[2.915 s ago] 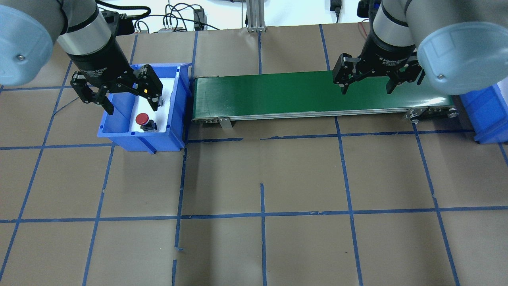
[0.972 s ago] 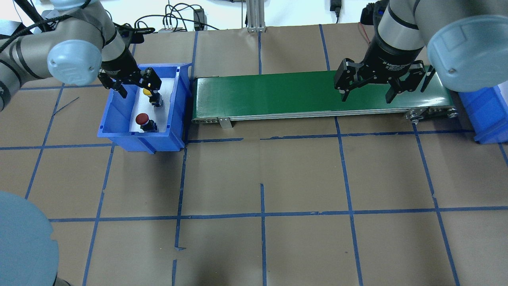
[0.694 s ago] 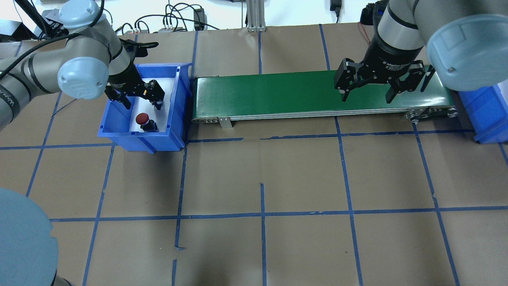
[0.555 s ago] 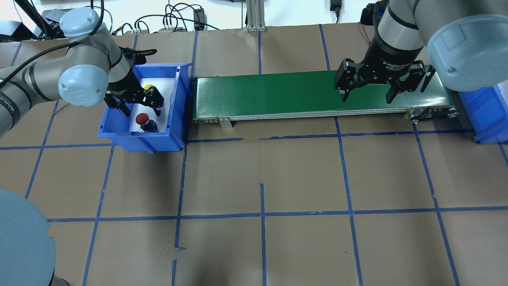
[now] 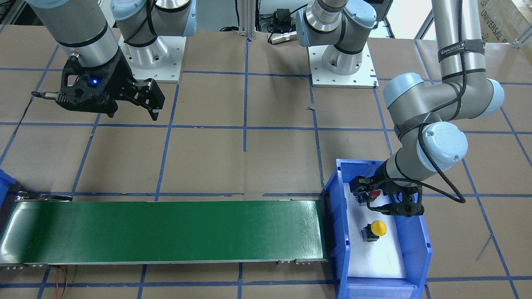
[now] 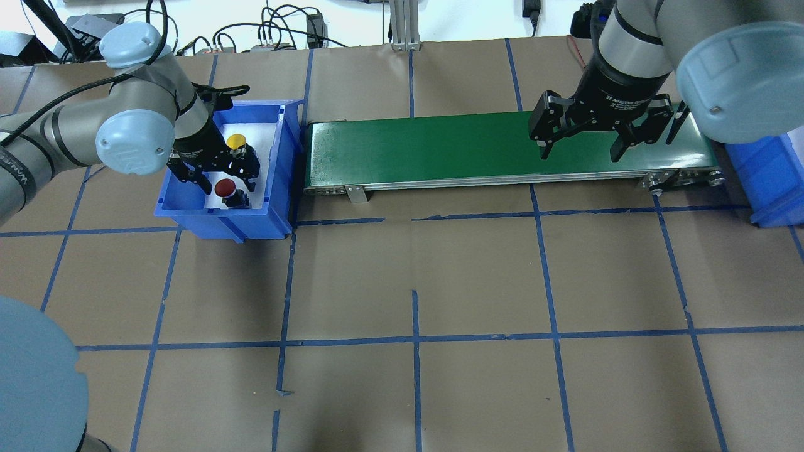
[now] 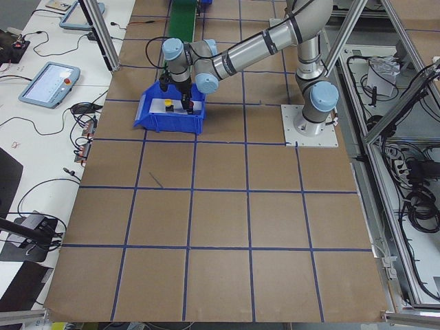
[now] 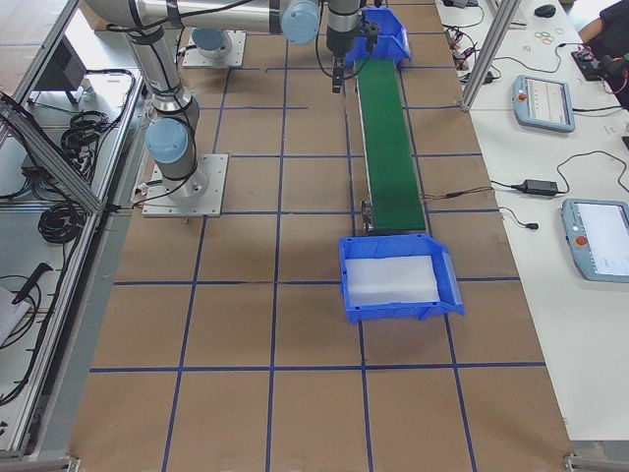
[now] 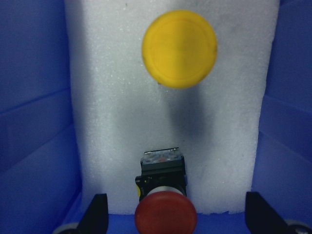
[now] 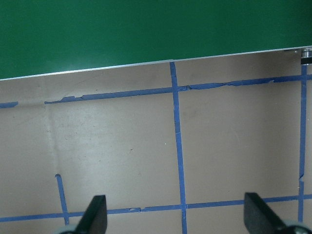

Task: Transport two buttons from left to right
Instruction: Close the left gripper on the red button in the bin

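The red button stands on white foam at the near end of the left blue bin. The yellow button stands further back in the same bin. My left gripper is open and low inside the bin, its fingers on either side of the red button without closing on it. In the left wrist view the red button sits between the fingertips and the yellow button is ahead. My right gripper is open and empty above the table in front of the green conveyor belt.
A second blue bin with a white foam floor stands past the belt's right end; it also shows in the exterior right view. The left bin's walls stand close around my left gripper. Brown paper with blue tape lines covers the table.
My left gripper has moved from over the yellow button toward the bin's near end and dropped around the red button. The yellow button is uncovered. The right arm barely moved.
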Controlling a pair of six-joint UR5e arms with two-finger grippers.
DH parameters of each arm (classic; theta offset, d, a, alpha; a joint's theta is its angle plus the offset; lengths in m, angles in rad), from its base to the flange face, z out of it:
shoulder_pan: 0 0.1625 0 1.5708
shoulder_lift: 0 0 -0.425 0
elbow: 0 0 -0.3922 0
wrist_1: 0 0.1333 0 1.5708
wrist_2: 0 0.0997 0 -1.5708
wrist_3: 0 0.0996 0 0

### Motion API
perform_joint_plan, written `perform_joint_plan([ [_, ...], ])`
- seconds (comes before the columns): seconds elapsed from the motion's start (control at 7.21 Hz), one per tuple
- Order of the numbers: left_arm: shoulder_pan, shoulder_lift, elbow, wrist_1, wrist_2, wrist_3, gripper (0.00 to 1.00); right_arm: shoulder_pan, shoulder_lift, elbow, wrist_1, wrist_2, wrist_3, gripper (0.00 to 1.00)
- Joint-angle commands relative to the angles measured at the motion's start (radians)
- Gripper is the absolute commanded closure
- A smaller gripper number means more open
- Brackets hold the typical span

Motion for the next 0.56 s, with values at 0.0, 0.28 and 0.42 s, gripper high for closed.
perform_joint_plan([
  [0.0,0.001,0.000,0.003,-0.001,0.004,0.004,0.69,-0.001,0.000,0.001,0.001,0.001,-0.001,0.00],
  [0.28,0.001,-0.001,0.030,-0.004,0.009,0.008,0.76,-0.001,0.000,0.000,0.001,0.001,-0.001,0.00],
  [0.42,0.001,0.008,0.058,-0.009,0.009,0.000,0.77,0.002,-0.002,0.000,0.000,0.001,0.000,0.00],
])
